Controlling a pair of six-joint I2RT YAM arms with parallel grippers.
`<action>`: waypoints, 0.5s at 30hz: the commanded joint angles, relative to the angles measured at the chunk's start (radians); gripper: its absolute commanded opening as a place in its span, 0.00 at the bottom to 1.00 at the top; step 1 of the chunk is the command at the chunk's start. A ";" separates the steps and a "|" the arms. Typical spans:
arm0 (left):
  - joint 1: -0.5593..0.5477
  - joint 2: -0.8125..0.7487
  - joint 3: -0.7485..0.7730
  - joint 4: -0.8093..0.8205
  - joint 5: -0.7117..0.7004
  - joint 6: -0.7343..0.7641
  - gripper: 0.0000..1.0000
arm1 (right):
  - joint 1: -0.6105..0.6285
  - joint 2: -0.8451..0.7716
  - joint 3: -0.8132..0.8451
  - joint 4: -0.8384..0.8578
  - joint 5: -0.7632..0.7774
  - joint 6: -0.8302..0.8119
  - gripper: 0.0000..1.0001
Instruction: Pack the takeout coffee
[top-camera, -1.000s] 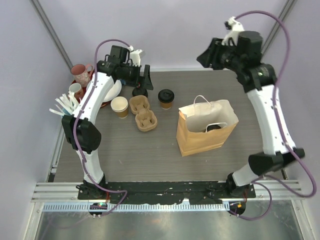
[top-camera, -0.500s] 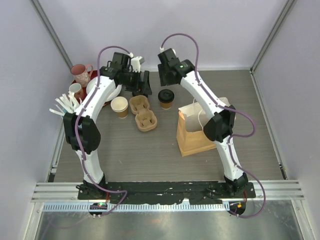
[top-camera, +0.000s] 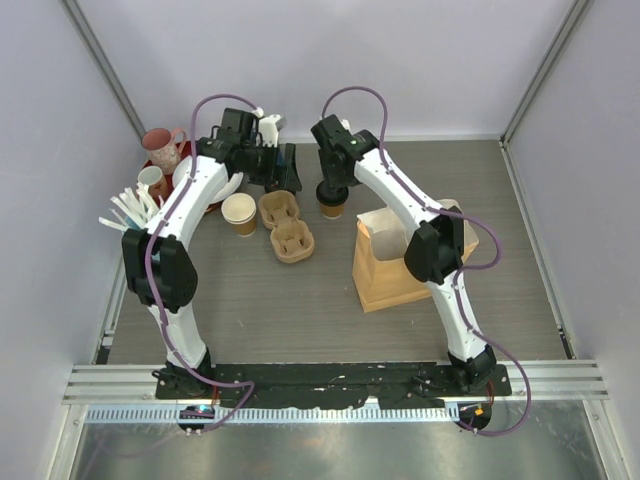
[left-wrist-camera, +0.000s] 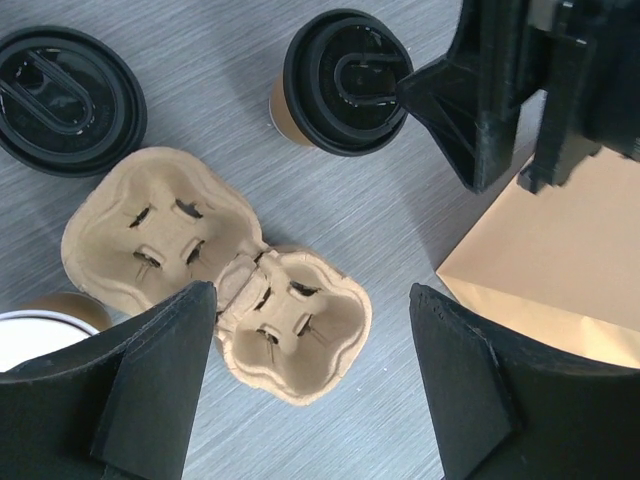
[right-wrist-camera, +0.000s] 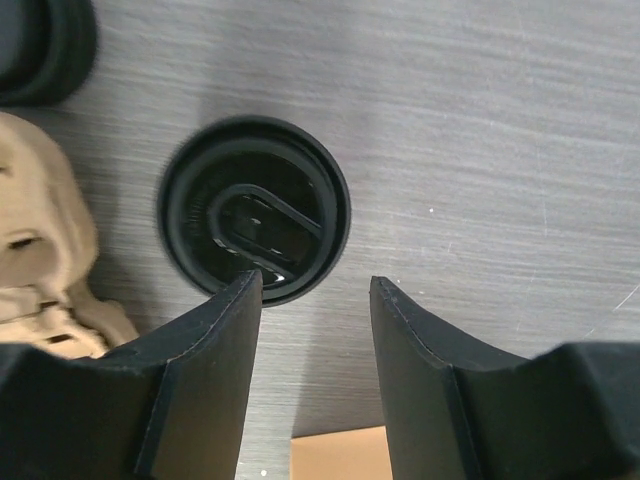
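Right pincer (right-wrist-camera: 315, 290) apart, over lidded cup (right-wrist-camera: 253, 222), upper centre of bench (right-wrist-camera: 500, 150). Lid sits left of the gap in the wrist view. Best to centre first, then grip below the rim. Left pincer (left-wrist-camera: 310, 300) apart.

Two coffees (left-wrist-camera: 345, 80) (left-wrist-camera: 65, 100), one carrier (left-wrist-camera: 220, 275), one bag (left-wrist-camera: 540, 270)

Overhead, the right arm (top-camera: 385, 185) covers part of the lidded cup (top-camera: 331, 208) at upper centre. The left wrist view crops the second black lid (left-wrist-camera: 62, 100) upper left, the paper bag (left-wrist-camera: 545, 275) lower right.
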 joint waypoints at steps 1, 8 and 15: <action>0.008 -0.033 -0.017 0.045 0.029 -0.010 0.81 | -0.030 -0.033 -0.053 0.025 -0.042 0.050 0.53; 0.006 -0.033 -0.014 0.048 0.039 -0.013 0.81 | -0.043 0.001 -0.055 0.062 -0.128 0.076 0.52; 0.006 -0.035 -0.008 0.044 0.039 -0.007 0.81 | -0.055 0.012 -0.063 0.067 -0.159 0.087 0.46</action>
